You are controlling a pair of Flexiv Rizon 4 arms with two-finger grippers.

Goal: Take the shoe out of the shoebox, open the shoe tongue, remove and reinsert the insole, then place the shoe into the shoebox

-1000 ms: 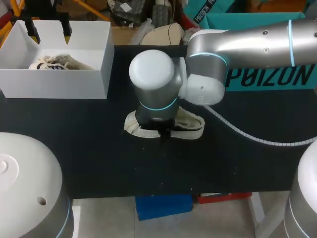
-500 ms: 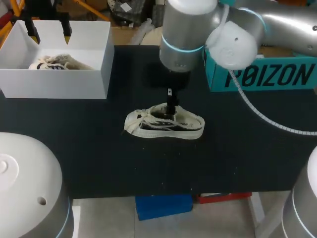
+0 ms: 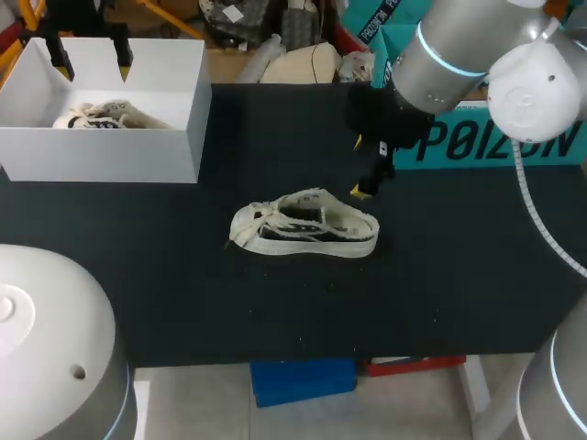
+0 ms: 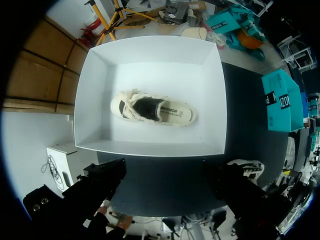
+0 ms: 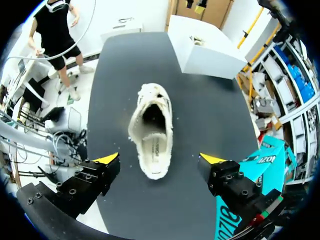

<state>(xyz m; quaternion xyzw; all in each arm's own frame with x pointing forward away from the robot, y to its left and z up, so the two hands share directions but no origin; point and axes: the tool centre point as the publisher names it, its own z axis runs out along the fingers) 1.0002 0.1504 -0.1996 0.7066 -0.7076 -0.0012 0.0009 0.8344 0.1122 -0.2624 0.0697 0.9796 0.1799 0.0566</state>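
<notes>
one shoe [image 3: 303,225] free on tabletop [image 3: 183,293] | right jaws lifted off it, wide, empty | left jaws wide above box [image 3: 101,156] | boxing likely next

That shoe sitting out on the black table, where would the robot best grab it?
Probably the heel rim, from straight above: the shoe stands upright on its sole, opening facing up, so one jaw can slip inside and the other press from outside.
</notes>
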